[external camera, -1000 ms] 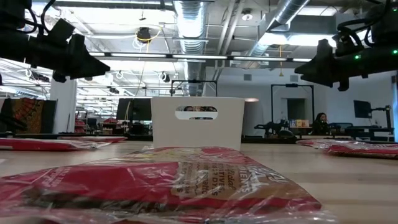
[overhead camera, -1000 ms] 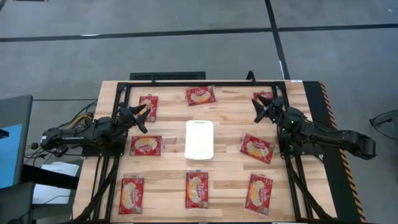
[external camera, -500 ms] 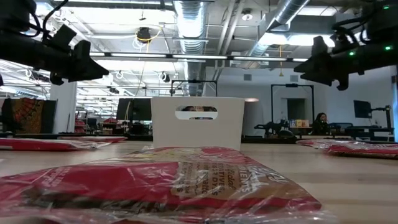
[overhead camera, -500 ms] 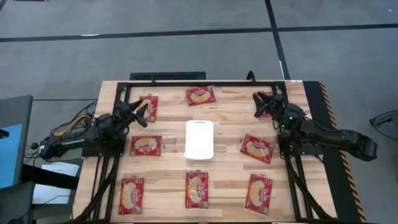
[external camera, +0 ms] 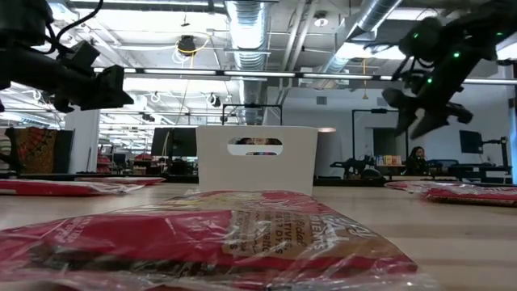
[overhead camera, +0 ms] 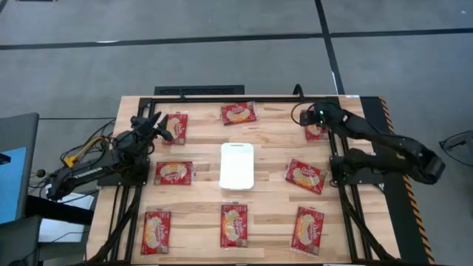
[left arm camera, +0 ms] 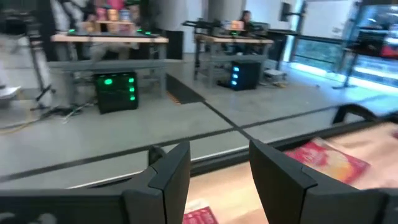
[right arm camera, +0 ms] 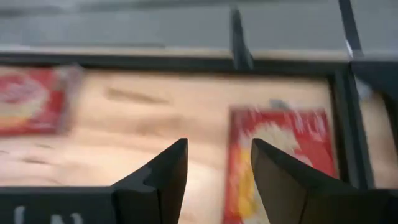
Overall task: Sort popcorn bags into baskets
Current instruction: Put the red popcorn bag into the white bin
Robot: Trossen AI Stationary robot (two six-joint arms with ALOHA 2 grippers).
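Right hand [overhead camera: 312,124] half open above far-right popcorn bag [overhead camera: 316,133], left hand [overhead camera: 158,127] parted, empty, white basket [overhead camera: 236,165] central

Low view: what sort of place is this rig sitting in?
Probably an open-plan robotics lab or workshop. Exposed ducts and pipes run under the ceiling, other workbenches with lit equipment stand on the concrete floor behind, and a person sits at a far desk.

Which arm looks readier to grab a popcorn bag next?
Probably the right. The right gripper points down, open, over the far-right popcorn bag. The left gripper, also open, is beside the far-left popcorn bag but aimed outward, not at it.
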